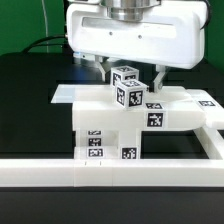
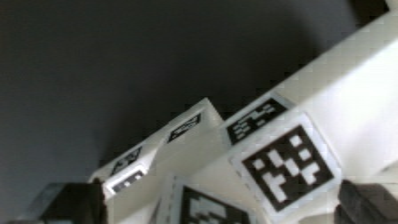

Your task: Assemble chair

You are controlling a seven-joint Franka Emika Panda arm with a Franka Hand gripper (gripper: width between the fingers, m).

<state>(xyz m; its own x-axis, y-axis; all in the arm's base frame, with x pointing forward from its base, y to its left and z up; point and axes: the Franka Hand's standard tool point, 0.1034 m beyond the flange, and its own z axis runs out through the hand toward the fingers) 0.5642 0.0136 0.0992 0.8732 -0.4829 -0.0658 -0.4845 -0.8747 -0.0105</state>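
Border rail (image 1: 60, 170): long low white bar running across the nearest edge of the table (image 1: 20, 90), turning back at the exterior view's right; it appears to serve as a stop against which parts are squared.

Chair (image 1: 115, 125): partly built cluster of chunky white tagged pieces, standing just behind the rail and seemingly butted against it, so that the assembly keeps its place under pushing. A lower block carries tags on its front face; a flat slab sits behind and to the exterior view's right; a small tagged post (image 1: 128, 88) rises from the top, upright and unsupported, which suggests it is seated in its socket.

Gripper (image 1: 128, 68): directly above the post, jaws spread wide with a finger on either side, grasping nothing. In the wrist view the tagged faces (image 2: 267, 150) lie between the dark fingertips (image 2: 63, 200), with clear gaps.

Arm housing: large white body at rear, above all.
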